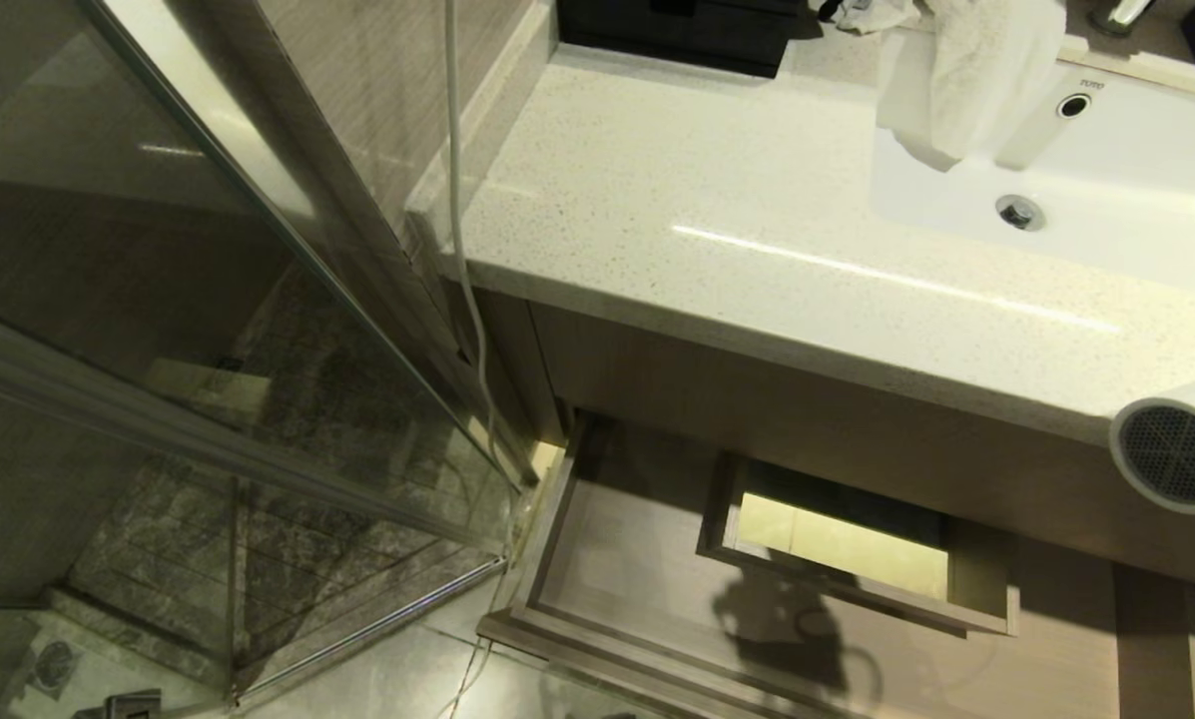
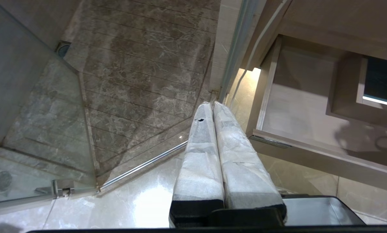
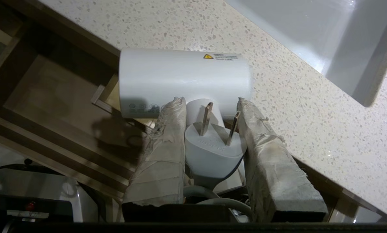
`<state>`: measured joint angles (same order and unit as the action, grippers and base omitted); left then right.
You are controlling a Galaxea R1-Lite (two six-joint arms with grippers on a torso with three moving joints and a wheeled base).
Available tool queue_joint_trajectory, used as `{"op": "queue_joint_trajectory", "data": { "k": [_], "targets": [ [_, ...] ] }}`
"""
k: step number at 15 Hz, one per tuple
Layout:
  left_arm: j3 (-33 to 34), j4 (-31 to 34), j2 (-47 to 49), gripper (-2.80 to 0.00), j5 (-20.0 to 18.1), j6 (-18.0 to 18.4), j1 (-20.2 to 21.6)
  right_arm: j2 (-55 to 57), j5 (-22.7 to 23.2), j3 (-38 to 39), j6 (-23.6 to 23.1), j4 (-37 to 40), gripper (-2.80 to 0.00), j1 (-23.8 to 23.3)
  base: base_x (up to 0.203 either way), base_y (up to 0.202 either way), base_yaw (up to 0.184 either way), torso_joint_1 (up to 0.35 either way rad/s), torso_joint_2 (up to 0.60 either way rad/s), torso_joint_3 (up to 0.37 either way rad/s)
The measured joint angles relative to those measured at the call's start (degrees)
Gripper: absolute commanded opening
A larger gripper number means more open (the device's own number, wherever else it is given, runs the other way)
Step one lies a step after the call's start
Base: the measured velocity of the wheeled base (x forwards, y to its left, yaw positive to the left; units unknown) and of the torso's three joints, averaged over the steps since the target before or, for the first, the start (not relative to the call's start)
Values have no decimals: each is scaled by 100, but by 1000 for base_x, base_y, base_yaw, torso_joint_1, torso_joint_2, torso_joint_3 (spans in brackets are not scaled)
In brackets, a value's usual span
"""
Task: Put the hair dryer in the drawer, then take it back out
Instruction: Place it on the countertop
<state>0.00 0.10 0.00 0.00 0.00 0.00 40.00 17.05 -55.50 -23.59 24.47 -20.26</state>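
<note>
Closest to the right wrist camera is the right pincer [image 3: 208, 110], and its two taped fingers [image 3: 162, 142] are clamped on the handle of the hair dryer [image 3: 183, 81], with the grey plug [image 3: 212, 145] tucked between them too. So the hair dryer is up in the air, at the front edge of the speckled surface [image 1: 737, 240], above the open drawer [image 1: 647, 589] — not inside it yet. From the head view only its round end with the dark mesh grille [image 1: 1178, 454] peeks in at the right. It looks small and probably light, with a hard, smooth, shiny shell, so it could slip or twist if held loosely. The handle seems the best place to hold it, since the fat barrel looks too wide and too smooth. The prongs of the plug are bare, and I cannot see all of the cord, so it might snag on the drawer side. The drawer is shallow pale wood with a boxed cutout [image 1: 857, 544] in its floor — the flat part beside that box looks like the place to lay it down. The left pincer [image 2: 212, 105] hangs pressed shut with nothing in it, down over the floor tiles [image 2: 141, 207] near the drawer's corner. Farther off are a white sink [image 1: 1076, 190] with a towel [image 1: 966, 70] draped at its edge, a glass shower wall [image 1: 158, 300], and a pale cord [image 1: 457, 200] hanging down beside the surface.
</note>
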Motion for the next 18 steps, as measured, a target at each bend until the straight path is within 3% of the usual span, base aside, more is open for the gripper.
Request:
{"op": "queue_joint_trajectory", "data": {
  "k": [3,10,18],
  "targets": [
    [0,0,0,-280,0,2,0,-1,72,-17,0,-7,-280,4,0,0,0,0,0,0],
    [-2,0,0,-280,0,0,0,104,968,-280,-24,-217,-280,4,0,0,0,0,0,0],
    [0,0,0,-280,0,0,0,467,1143,-885,28,-227,-280,113,0,0,0,0,0,0]
  ]
}}
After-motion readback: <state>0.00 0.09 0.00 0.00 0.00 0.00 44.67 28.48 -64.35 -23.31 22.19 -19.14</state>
